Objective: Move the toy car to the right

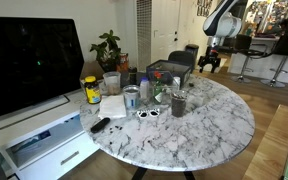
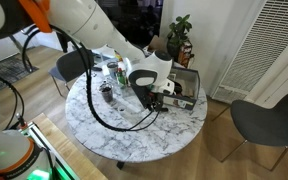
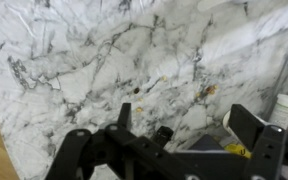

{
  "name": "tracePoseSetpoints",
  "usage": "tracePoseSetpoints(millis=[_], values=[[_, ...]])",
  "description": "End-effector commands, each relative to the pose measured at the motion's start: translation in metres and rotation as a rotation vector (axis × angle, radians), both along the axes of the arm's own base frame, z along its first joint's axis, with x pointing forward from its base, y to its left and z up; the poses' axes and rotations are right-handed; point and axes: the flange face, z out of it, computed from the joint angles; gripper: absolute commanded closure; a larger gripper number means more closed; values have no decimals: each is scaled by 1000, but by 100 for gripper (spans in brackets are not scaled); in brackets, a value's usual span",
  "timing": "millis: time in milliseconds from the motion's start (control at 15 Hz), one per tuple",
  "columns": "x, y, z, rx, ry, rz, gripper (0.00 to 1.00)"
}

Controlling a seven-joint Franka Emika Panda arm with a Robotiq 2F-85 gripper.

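I cannot make out a toy car in any view. My gripper (image 1: 212, 63) hangs above the far edge of the round marble table (image 1: 209, 125), next to a dark box (image 1: 170, 70). In an exterior view the gripper (image 2: 162, 92) is over the table (image 2: 134, 135) beside the box (image 2: 186, 86). In the wrist view the gripper (image 3: 184, 125) is open and empty, its fingers spread wide above bare marble (image 3: 104, 60). A small dark thing (image 3: 164, 133) shows between the fingers; I cannot tell what it is.
A yellow bottle (image 1: 92, 91), cups (image 1: 131, 97), a glass (image 1: 178, 103), sunglasses (image 1: 147, 113) and a black remote (image 1: 100, 125) crowd one side of the table. A potted plant (image 1: 108, 46) stands behind. A white bottle (image 3: 284, 108) is at the wrist view's edge.
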Motion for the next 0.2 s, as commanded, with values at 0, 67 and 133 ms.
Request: tracePoseSetpoints(millis=[0,67,133], values=[[-5,4,5,1,-2,14,0],[-9,6,8,1,-4,22,0],[-11,7,9,1,-4,25,0]])
